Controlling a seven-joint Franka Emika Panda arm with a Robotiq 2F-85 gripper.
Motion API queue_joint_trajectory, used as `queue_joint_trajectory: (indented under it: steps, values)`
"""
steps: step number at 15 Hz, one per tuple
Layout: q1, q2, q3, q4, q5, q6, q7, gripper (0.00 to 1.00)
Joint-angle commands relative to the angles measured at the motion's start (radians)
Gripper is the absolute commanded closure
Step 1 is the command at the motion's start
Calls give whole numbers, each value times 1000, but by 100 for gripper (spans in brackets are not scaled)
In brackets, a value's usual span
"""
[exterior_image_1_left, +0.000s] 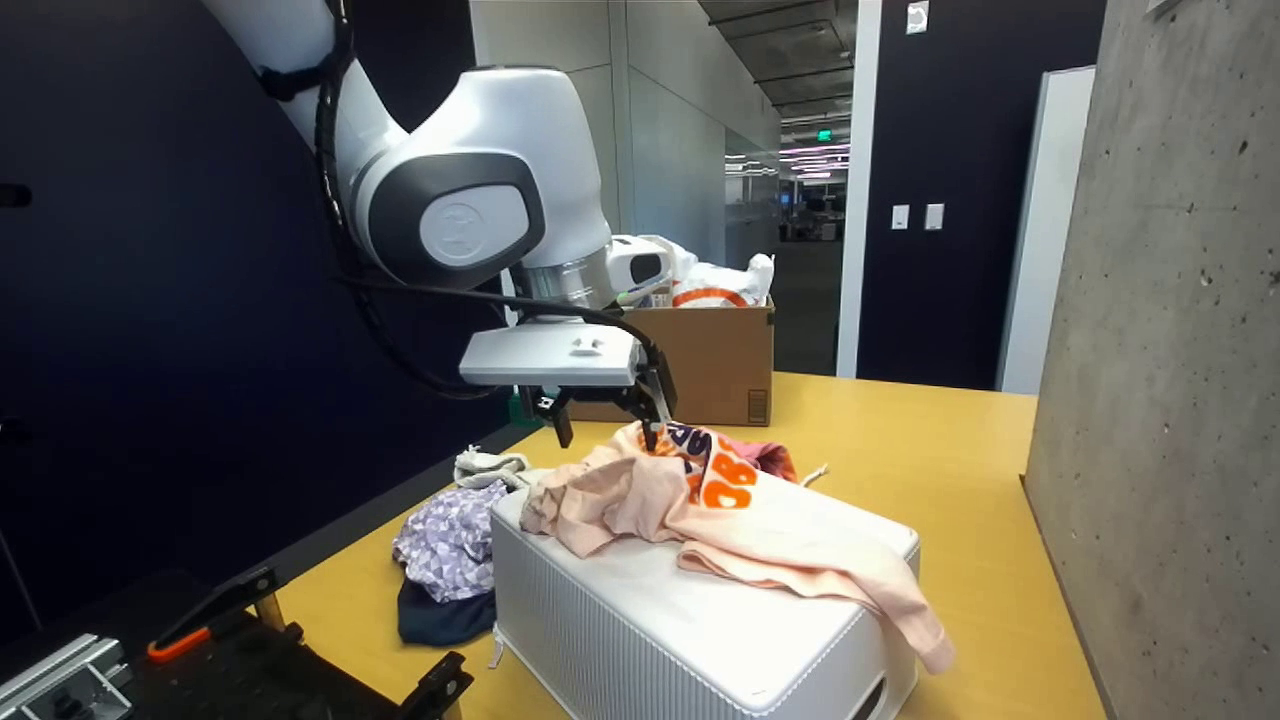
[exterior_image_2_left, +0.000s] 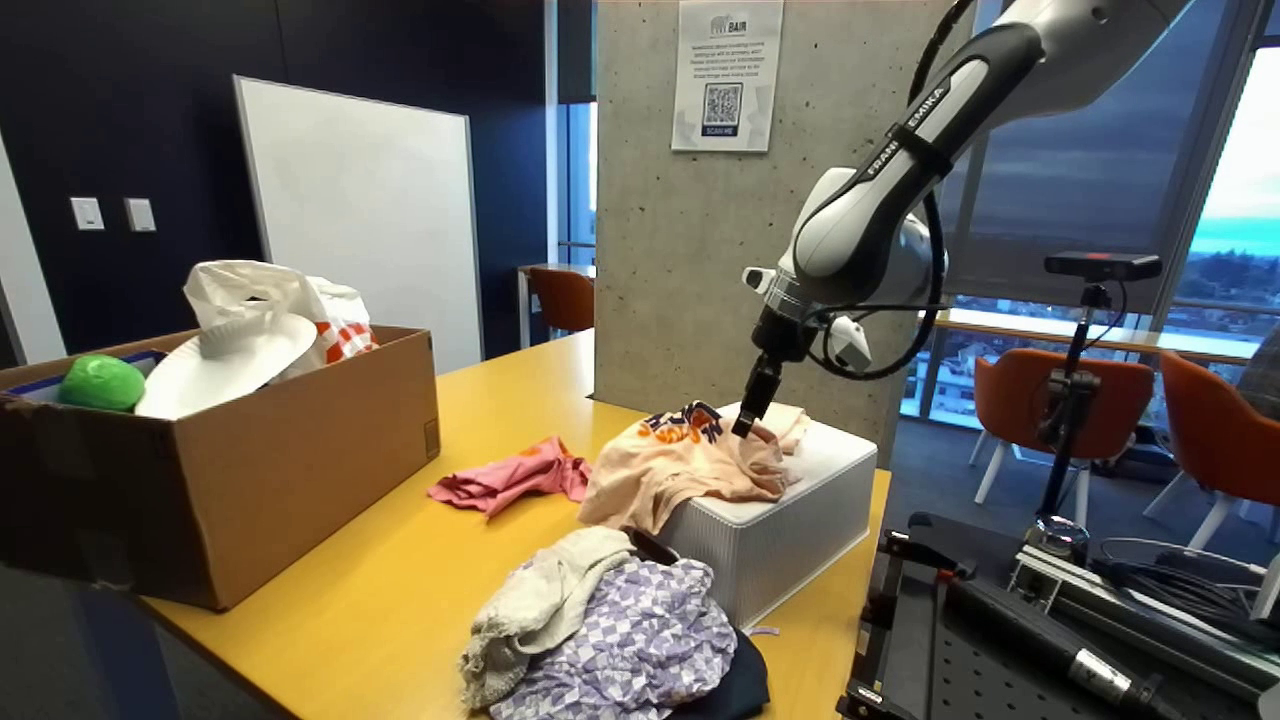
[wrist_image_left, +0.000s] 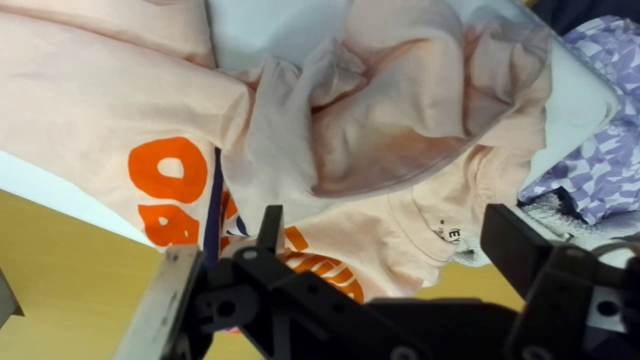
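Observation:
A peach garment (exterior_image_1_left: 640, 495) with orange and navy lettering lies crumpled over a white ribbed box (exterior_image_1_left: 610, 625); one long part hangs down past the box's end. My gripper (exterior_image_1_left: 608, 440) points down just above the garment in both exterior views. In the wrist view the gripper (wrist_image_left: 384, 232) has its jaws wide apart, nothing gripped between them. Below that gap are the garment's collar (wrist_image_left: 415, 225) and some of its orange print. Whether a fingertip (exterior_image_2_left: 743, 428) touches the fabric, I cannot tell.
Beside the white box are a purple-and-white checked cloth (exterior_image_2_left: 630, 640), a grey fuzzy cloth (exterior_image_2_left: 560, 575) and a navy cloth (exterior_image_1_left: 445, 615). A pinkish-red cloth (exterior_image_2_left: 520, 475) lies on the yellow table (exterior_image_2_left: 400, 610). A filled cardboard box (exterior_image_2_left: 320, 480) and a concrete pillar (exterior_image_1_left: 1150, 400) stand nearby.

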Motion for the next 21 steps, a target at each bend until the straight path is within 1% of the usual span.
queue_joint_trajectory:
  steps: [1,7,10,11,12,13,17,21]
  values:
    - [83,-1,-112,9,-26,-16,37,0]
    - [148,47,-218,41,-66,-8,83,0]
    - [165,79,-246,67,-102,-9,120,0]
    - [171,87,-253,73,-117,-8,130,9]
    - [172,91,-252,76,-128,-9,139,28]
    - [172,97,-251,79,-137,-5,147,34]
    - [171,88,-240,61,-160,3,165,66]
    - [160,29,-238,4,-155,-2,169,95]
